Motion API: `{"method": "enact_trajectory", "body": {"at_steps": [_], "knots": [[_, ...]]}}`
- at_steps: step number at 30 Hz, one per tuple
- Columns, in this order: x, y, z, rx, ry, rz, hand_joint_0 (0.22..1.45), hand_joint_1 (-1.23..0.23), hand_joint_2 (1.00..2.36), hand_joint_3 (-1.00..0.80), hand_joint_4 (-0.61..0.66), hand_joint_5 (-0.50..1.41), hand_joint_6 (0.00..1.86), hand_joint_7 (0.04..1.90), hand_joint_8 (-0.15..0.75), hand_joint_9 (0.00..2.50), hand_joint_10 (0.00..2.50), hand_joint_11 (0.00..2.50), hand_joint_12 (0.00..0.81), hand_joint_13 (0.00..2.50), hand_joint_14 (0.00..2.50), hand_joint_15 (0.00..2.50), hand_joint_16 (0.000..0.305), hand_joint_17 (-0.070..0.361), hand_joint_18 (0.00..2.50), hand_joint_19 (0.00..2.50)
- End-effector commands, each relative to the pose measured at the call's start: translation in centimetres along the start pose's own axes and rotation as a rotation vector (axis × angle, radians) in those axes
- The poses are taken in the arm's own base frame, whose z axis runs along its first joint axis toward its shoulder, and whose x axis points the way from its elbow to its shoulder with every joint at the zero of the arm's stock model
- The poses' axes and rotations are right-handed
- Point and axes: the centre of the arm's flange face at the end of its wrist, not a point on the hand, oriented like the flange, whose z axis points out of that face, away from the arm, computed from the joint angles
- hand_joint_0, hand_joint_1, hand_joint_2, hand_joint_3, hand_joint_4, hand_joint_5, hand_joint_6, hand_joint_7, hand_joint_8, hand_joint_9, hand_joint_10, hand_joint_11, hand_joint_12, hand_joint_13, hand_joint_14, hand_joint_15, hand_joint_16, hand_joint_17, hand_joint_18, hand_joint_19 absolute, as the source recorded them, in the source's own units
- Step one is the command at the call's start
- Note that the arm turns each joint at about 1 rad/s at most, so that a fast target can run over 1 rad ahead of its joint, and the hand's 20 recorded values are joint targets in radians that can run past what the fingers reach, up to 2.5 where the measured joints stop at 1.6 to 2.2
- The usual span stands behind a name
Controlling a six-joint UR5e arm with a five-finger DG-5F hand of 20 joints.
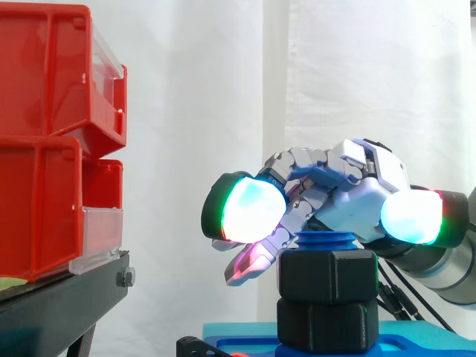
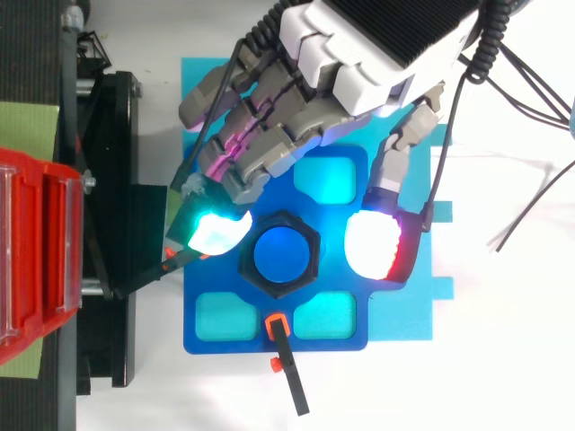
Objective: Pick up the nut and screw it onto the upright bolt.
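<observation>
The blue upright bolt (image 2: 280, 255) rises from the middle of a blue base plate (image 2: 355, 332). A black hex nut (image 1: 331, 275) sits on the bolt, with blue thread (image 1: 324, 239) showing above it and a second black hex block (image 1: 327, 325) below it. My hand (image 2: 359, 54) hangs over the bolt and straddles it. One glowing fingertip (image 2: 216, 232) lies close to the nut's left side. The glowing thumb pad (image 2: 373, 247) stands off to its right with a gap. In the side view both pads (image 1: 249, 208) are above the nut's level. The hand is open and holds nothing.
Red bins (image 1: 44, 141) stack on a black stand (image 2: 108, 224) to the left of the plate. A cyan mat (image 2: 422, 269) lies under the plate. A small orange and black tool (image 2: 286, 364) lies at the plate's front edge. The plate has cyan recesses (image 2: 328, 180).
</observation>
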Motion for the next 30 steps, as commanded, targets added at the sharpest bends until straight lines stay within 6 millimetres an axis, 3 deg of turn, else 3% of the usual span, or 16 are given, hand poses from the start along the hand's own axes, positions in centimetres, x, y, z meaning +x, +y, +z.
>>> {"method": "enact_trajectory", "body": {"at_steps": [1, 15, 30], "knots": [[0.5, 0.0, -0.2, 0.011, -0.004, 0.006, 0.49, -0.47, 1.0, -0.5, 0.21, -0.16, 0.5, 0.65, 0.319, 0.89, 0.0, 0.0, 0.389, 0.78, 0.0, 0.0, 0.062, 0.139, 0.59, 0.0], [0.5, -0.1, -0.8, 0.025, 0.004, 0.021, 0.49, -0.44, 1.0, -0.5, 0.28, -0.12, 0.5, 0.81, 0.338, 0.92, 0.0, 0.0, 0.394, 0.8, 0.0, 0.0, 0.061, 0.138, 0.62, 0.0], [0.2, -0.3, -1.3, 0.02, 0.01, 0.016, 0.5, -0.43, 1.0, -0.5, 0.32, -0.03, 0.51, 1.29, 0.353, 1.04, 0.0, 0.0, 0.396, 0.85, 0.0, 0.0, 0.057, 0.129, 0.68, 0.0]]}}
